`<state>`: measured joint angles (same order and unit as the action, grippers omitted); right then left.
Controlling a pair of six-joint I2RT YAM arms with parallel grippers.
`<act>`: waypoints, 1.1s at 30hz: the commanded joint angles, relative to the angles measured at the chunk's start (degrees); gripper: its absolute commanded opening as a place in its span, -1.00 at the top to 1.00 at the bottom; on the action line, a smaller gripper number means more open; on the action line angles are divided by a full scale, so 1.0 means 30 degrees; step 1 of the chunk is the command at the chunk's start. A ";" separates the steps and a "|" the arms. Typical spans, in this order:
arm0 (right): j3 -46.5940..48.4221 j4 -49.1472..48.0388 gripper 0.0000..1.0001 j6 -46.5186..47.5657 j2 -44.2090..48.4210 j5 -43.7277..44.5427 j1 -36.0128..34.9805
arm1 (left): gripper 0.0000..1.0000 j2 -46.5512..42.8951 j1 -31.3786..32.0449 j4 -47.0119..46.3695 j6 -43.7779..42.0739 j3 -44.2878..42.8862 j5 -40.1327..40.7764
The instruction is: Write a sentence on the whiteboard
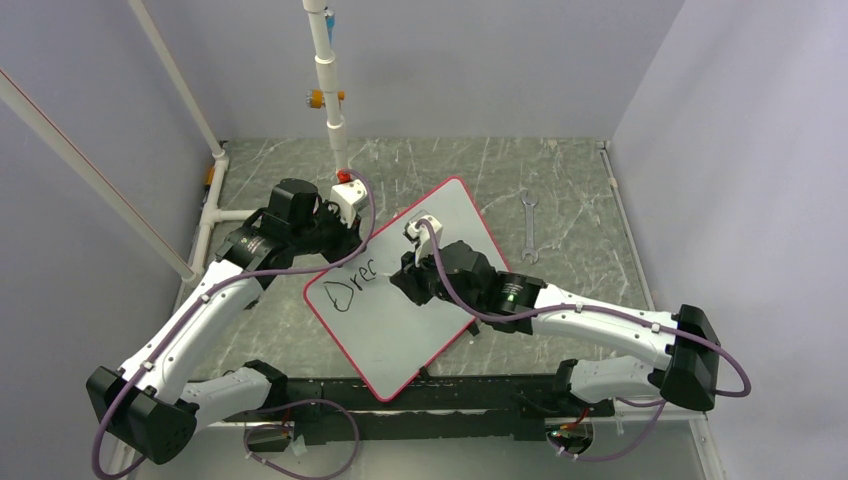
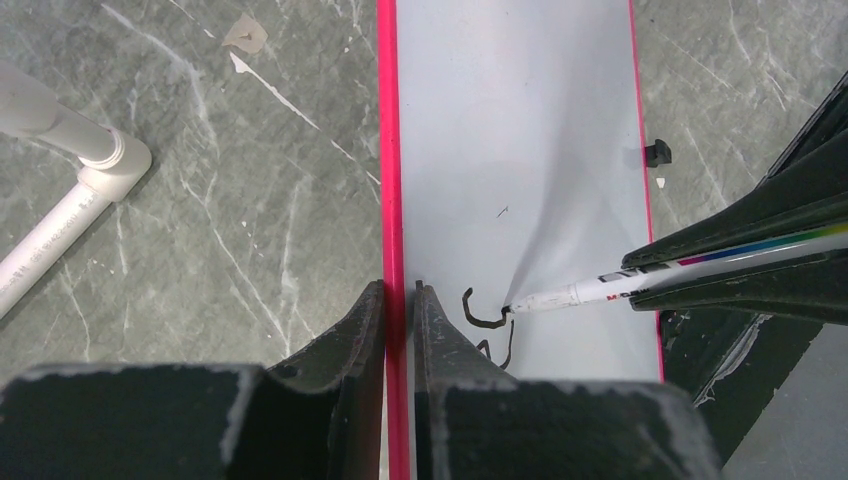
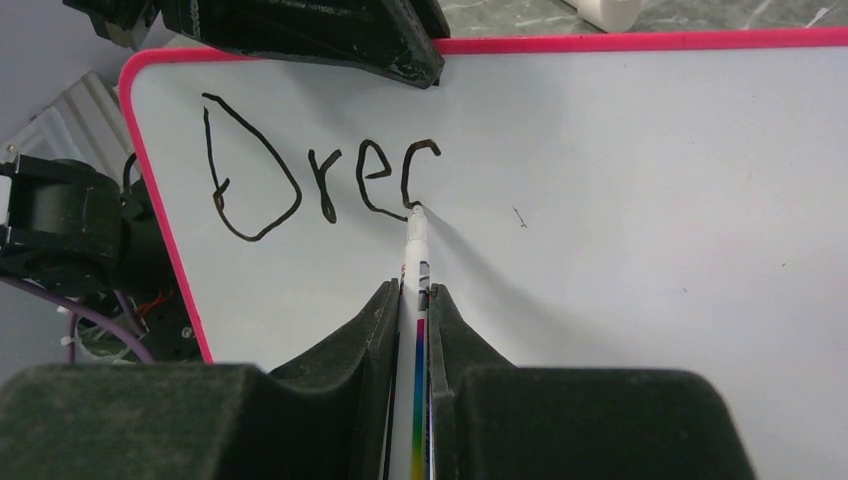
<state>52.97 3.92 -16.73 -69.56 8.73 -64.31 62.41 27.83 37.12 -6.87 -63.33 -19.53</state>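
In the middle of the top view the whiteboard (image 1: 400, 335) is held at a tilt above the counter (image 1: 565, 190), the left tool (image 2: 399, 290) pinching its red rim, while the right tool (image 3: 412, 290), clamped on a marker (image 3: 415, 240), touches the tip to the sentence (image 3: 320, 180), so far "Drec".

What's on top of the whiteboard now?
Black lettering, "Dre" and a partial letter; right gripper's marker touching it; left gripper pinching the rim. From above, the right arm hides the middle.

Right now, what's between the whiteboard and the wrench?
Nothing but bare marbled table lies between the whiteboard and the wrench; the top view shows it.
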 commanded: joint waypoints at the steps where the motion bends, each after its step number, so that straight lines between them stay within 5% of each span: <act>1: 0.1228 0.0068 1.00 0.0193 -0.0334 0.1175 0.0051 | 1.00 -0.0487 0.0177 -0.0720 -0.0229 -0.0119 -0.1049; 33: 0.0654 0.0475 1.00 -0.0075 0.0070 0.1103 0.0057 | 1.00 -0.0560 0.0177 -0.0713 -0.0262 -0.0116 -0.0845</act>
<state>56.14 5.08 -16.12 -71.44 11.68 -64.31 62.39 27.79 37.12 -6.87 -63.31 -19.40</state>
